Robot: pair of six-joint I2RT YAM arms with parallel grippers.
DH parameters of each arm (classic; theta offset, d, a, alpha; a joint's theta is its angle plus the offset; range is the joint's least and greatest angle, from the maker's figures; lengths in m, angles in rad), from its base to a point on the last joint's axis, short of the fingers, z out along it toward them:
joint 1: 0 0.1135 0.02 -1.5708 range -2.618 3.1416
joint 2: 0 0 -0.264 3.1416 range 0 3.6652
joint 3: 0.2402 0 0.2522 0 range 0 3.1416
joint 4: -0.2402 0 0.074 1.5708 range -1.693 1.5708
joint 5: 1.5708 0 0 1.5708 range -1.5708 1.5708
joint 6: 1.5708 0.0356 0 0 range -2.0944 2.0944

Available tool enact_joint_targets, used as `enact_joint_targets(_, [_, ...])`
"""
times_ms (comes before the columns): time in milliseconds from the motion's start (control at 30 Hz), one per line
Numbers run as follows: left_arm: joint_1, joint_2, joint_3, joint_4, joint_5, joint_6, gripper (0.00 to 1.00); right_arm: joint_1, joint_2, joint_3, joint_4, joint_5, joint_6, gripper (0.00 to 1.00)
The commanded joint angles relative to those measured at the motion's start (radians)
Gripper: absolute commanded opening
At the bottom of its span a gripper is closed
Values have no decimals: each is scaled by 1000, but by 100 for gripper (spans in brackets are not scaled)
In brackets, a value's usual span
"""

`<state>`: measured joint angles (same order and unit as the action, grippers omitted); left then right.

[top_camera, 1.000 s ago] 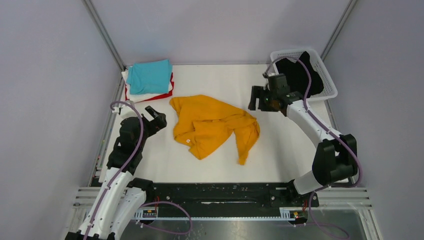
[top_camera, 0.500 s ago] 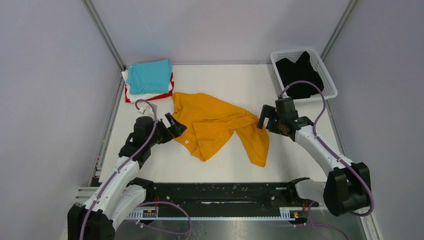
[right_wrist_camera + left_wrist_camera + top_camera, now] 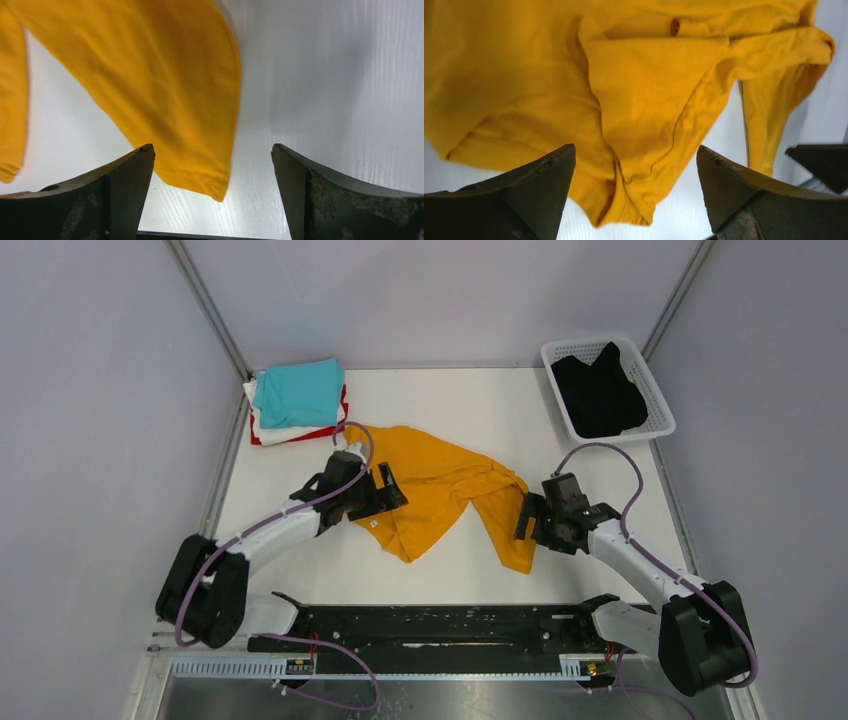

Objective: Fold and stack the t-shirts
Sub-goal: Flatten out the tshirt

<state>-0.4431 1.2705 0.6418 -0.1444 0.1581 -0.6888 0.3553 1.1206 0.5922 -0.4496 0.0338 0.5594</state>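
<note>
Standing wide apart, the jaws of the left gripper [image 3: 636, 155] are held low over the near-left part of the orange shirt [image 3: 432, 472]. A folded, hemmed edge of that shirt is seen between the two fingers. Nothing is gripped, and it cannot be told whether the cloth is touched.

The left arm [image 3: 268, 535] is stretched out low and slantwise from the shirt's near-left side, with the wrist above the shirt's left edge.

The right gripper [image 3: 212, 150] is likewise spread wide and empty. It is set at the near-right end of the orange shirt, where a long hanging lobe ends in a hem. That hem is seen lying between the fingers, nearer the left one. Contact cannot be made out.

The right arm [image 3: 640, 560] is bent at the elbow to the shirt's near right, and its forearm is angled in toward the lobe.

The orange shirt itself is spread crumpled and unfolded on the table [image 3: 450, 400], between the two grippers.

Just beyond its far-left corner a stack is found. A turquoise shirt [image 3: 298, 392] is folded on top, a white shirt [image 3: 270, 430] is under it, and a red shirt [image 3: 344, 410] shows at the stack's edges.

Well apart from the orange shirt, to its far right, a black shirt [image 3: 598, 395] is bundled in the basket [image 3: 661, 400].
</note>
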Motion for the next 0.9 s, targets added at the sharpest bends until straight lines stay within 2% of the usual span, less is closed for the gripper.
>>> enact_joint_targets(0, [-11,119,112,80,-91,20,89,8,-63,-70,-18,-22,29,94])
enact_joint_targets(267, [-11,343,246,69,-119,33,79,10,-110,-154,22,-101,47,91])
enact_joint_targets(533, [-21,404,276,124,-88,28,68,29,-72,-157,21,-122,0,88])
enact_joint_targets(733, [-29,445,318,126,-86,26,52,73,-45,-139,20,-131,-11,87])
enact_joint_targets(867, [-38,437,321,126,-69,28,30,105,-22,-132,7,-104,-2,86])
